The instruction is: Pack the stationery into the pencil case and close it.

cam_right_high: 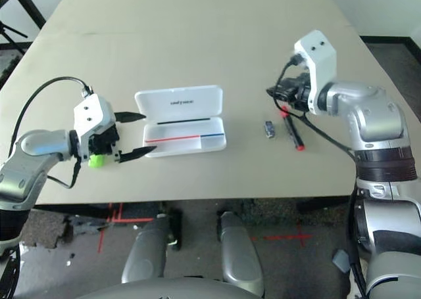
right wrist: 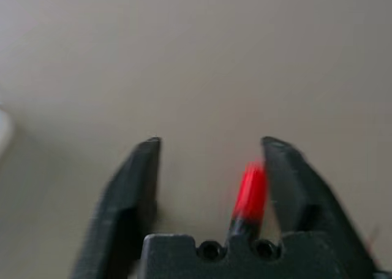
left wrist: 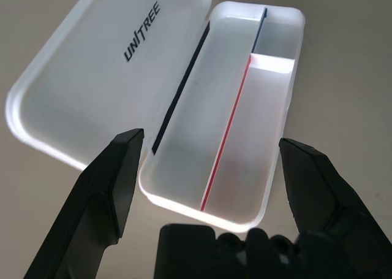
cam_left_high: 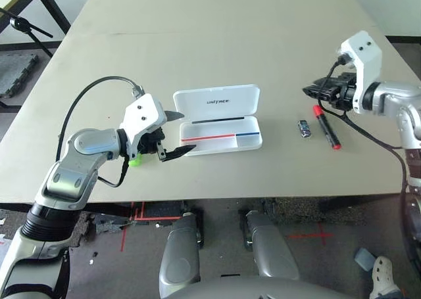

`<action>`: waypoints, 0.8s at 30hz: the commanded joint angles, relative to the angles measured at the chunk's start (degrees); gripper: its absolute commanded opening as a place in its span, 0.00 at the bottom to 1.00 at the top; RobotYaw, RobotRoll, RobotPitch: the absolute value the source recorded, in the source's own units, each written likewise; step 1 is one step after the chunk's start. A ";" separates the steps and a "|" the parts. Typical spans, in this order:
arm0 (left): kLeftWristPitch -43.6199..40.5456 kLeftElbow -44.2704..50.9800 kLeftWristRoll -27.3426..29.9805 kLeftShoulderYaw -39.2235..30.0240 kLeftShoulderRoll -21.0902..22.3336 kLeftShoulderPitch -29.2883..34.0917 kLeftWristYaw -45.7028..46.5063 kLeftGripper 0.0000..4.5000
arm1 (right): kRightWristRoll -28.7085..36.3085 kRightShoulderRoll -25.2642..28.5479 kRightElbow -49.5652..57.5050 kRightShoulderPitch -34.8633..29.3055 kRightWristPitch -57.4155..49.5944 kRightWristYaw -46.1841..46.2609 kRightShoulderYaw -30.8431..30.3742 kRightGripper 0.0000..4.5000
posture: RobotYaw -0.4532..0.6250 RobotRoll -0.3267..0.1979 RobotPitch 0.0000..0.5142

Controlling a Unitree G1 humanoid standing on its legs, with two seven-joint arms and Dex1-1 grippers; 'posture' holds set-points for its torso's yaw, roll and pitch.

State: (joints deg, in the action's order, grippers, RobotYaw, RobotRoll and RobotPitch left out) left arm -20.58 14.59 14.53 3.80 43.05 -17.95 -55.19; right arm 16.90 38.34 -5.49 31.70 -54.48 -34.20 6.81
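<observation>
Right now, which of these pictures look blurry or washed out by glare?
Right wrist view: soft and smeared, the marker a red blur between the right end effector fingers. Left wrist view: sharp, though the pencil case rim glows bright white. Both eye views: evenly lit and clear.

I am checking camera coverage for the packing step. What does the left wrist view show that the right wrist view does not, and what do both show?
Left wrist view only: the open white case with its printed lid, lying beyond the open left pincer.

Right wrist view only: the marker, red cap showing, lying between the fingers of the open right pincer.

Both: the beige table and a pair of black fingers spread apart, holding nothing.
</observation>
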 commanded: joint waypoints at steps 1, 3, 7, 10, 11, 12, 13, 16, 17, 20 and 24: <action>0.61 -1.27 -0.52 1.74 -0.41 -1.35 -1.01 1.00 | 0.53 -1.10 3.01 -3.39 -1.84 3.35 3.22 0.99 | 0.32 0.62 0.43; 0.87 -1.87 -0.59 2.05 -0.33 -1.94 -1.42 1.00 | 0.52 -1.33 3.75 -5.08 -2.00 4.58 4.12 0.99 | 0.30 0.62 0.43; 1.56 -2.99 -0.81 2.53 -0.17 -2.71 -2.13 1.00 | 0.58 -1.60 3.57 -7.29 -1.82 5.98 5.41 0.99 | 0.29 0.62 0.42; 1.80 -3.44 -0.98 2.84 -0.39 -3.19 -2.27 1.00 | 0.71 -2.08 3.04 -7.92 -1.70 6.42 5.47 0.99 | 0.28 0.62 0.42; 1.82 -3.48 -0.99 2.91 -0.43 -3.28 -2.26 1.00 | 0.80 -2.23 2.91 -7.97 -1.84 6.49 5.49 0.99 | 0.29 0.62 0.42; 1.84 -3.50 -1.00 2.99 -0.48 -3.36 -2.23 1.00 | 0.73 -2.38 2.51 -8.04 -1.63 6.55 5.34 0.99 | 0.29 0.62 0.42; 1.85 -3.48 -0.98 3.04 -0.50 -3.39 -2.19 1.00 | 0.72 -2.50 2.15 -8.07 -1.51 6.63 5.24 0.99 | 0.29 0.62 0.42; 1.87 -3.35 -0.96 3.08 -0.55 -3.33 -2.06 1.00 | 0.51 -2.70 0.80 -7.70 -0.69 6.80 4.73 0.96 | 0.30 0.62 0.42; 1.84 -3.25 -0.96 3.08 -0.56 -3.27 -1.99 1.00 | 0.42 -2.74 0.34 -7.46 -0.47 6.88 4.63 0.91 | 0.30 0.62 0.42; 1.62 -2.84 -0.93 2.91 -0.53 -2.90 -1.62 1.00 | 0.58 -2.40 -0.38 -6.55 -0.59 6.67 4.38 0.70 | 0.31 0.62 0.42; 1.40 -2.31 -0.82 2.47 -0.27 -2.27 -1.36 1.00 | 0.56 -0.72 -0.42 -4.56 -0.25 5.25 3.54 0.38 | 0.31 0.62 0.42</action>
State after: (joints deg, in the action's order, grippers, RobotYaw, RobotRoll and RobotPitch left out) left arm -19.02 11.18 14.24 5.84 42.63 -21.40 -56.57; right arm 17.92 36.44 -4.86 26.69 -54.21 -28.46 11.24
